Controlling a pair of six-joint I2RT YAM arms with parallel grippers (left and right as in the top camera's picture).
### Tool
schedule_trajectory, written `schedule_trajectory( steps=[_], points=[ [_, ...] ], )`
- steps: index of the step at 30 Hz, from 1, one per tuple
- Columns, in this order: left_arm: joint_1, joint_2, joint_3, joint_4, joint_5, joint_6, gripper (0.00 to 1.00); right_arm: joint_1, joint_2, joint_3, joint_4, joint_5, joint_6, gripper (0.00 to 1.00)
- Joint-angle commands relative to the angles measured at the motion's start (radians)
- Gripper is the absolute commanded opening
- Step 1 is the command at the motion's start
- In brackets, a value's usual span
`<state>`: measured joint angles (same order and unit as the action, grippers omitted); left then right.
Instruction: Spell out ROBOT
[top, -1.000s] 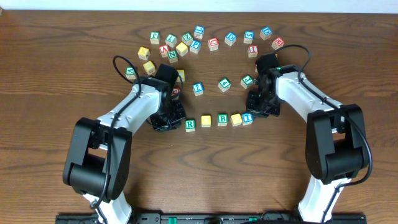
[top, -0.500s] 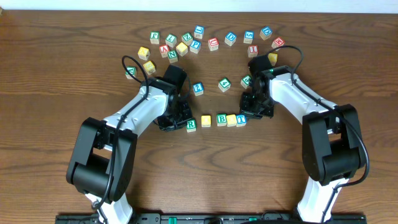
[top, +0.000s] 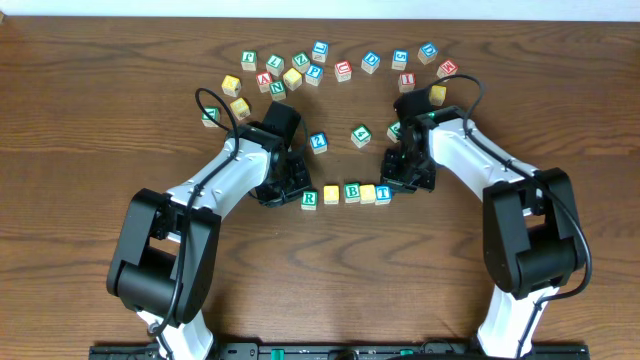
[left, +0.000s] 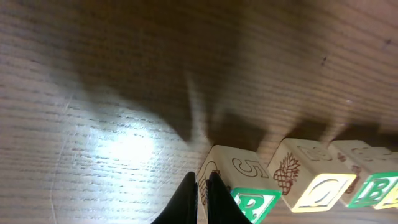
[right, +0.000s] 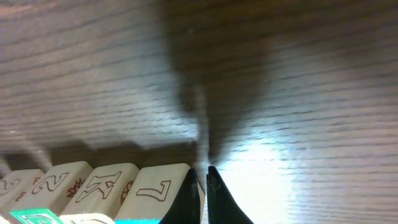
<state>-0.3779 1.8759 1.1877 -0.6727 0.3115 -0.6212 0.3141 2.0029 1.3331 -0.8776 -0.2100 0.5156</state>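
Closed up since a second ago: both arms have come inward, and the five-cube row between them is now closer together, reading R cube (top: 309, 199), yellow cube (top: 331, 194), B cube (top: 352, 191), second yellow cube (top: 367, 193), T cube (top: 383, 194). Left fingers (left: 193, 190): pressed together, holding nothing, tips at the outer side of the R cube; right fingers (right: 194, 186): likewise together and empty, tips at the outer side of the T cube. Spare letter cubes (top: 343, 70): scattered on the table (top: 80, 120), beyond both pairs of fingers.
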Motion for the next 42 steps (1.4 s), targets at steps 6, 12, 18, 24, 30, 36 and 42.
schedule_trajectory(
  steps=[6, 12, 18, 24, 30, 36, 42],
  points=[
    [-0.002, 0.013, -0.007, 0.002, -0.006, -0.018, 0.07, 0.041, 0.011, -0.006, 0.006, -0.014, 0.023, 0.01],
    [-0.002, 0.013, -0.007, 0.002, -0.006, -0.021, 0.07, 0.043, 0.011, -0.006, 0.011, -0.014, 0.023, 0.01],
    [-0.002, 0.013, -0.007, 0.006, 0.018, -0.041, 0.08, 0.044, 0.011, -0.006, 0.022, -0.014, 0.023, 0.01],
    [-0.002, 0.013, -0.007, 0.006, 0.016, -0.043, 0.07, 0.048, 0.011, -0.006, 0.021, -0.014, 0.023, 0.01],
    [-0.002, 0.013, -0.007, 0.005, 0.017, -0.092, 0.07, 0.048, 0.011, -0.006, 0.007, -0.014, 0.031, 0.01],
    [-0.002, 0.013, -0.007, 0.005, 0.02, -0.104, 0.08, 0.048, 0.011, -0.006, 0.006, -0.037, 0.037, 0.01],
    [-0.002, 0.013, -0.007, 0.005, 0.02, -0.118, 0.07, 0.055, 0.011, -0.006, 0.006, -0.037, 0.038, 0.01]
  ],
)
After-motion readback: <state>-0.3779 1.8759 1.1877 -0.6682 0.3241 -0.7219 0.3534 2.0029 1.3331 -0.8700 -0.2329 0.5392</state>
